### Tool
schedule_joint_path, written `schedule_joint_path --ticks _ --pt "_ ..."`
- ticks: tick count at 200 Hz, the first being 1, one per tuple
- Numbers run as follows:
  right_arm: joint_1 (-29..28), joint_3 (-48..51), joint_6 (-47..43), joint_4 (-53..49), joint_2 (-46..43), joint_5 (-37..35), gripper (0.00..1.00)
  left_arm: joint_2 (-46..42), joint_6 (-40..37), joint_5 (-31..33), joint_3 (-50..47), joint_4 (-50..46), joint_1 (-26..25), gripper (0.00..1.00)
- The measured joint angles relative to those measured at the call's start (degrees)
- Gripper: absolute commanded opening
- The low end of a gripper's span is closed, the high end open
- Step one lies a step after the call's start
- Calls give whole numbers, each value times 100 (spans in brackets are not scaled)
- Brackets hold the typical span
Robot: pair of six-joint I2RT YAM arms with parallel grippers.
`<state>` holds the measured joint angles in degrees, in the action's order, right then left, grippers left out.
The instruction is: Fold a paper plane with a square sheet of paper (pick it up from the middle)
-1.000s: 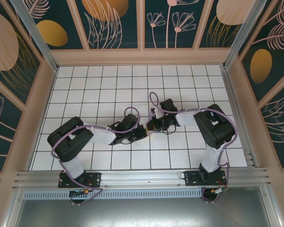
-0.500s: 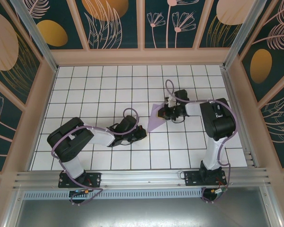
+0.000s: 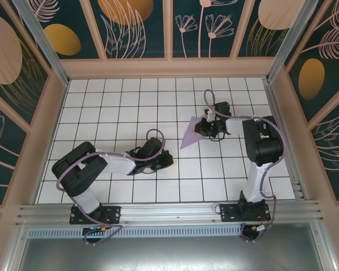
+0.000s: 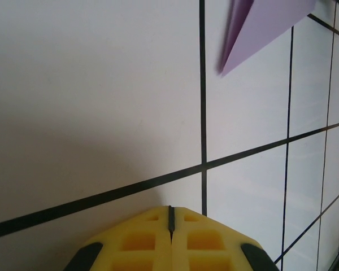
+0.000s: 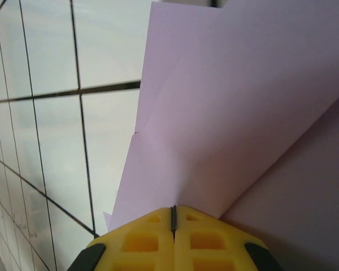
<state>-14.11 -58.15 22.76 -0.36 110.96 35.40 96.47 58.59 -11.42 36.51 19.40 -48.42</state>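
On table (image 3: 101,113), paper plane (image 3: 190,135) tip near-left

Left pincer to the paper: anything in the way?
Nothing visible. Between the left pincer and the near tip of the paper plane lie bare white tiles of the table. The right pincer is shut on the plane's other end, out of that path.

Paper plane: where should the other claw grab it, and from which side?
Probably just behind the pointed nose of the paper plane, coming from the left. The right claw pinches the wide end, so the nose sticks out free toward the shut left claw, which would need to open first.
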Motion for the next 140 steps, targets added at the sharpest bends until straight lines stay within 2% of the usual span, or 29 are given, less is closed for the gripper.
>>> schedule_joint_path --ticks 30,73,105,140 --pt "-308 223 4 153 -114 9 0 -210 -177 164 275 -122 0 9" --pt "-942 728 66 208 -485 20 0 -227 -243 352 468 -81 0 8" --pt "-1342 905 155 129 -656 66 0 59 -269 459 684 -149 0 4" --pt "-1397 907 157 85 -667 72 0 476 -264 380 776 -149 0 1"
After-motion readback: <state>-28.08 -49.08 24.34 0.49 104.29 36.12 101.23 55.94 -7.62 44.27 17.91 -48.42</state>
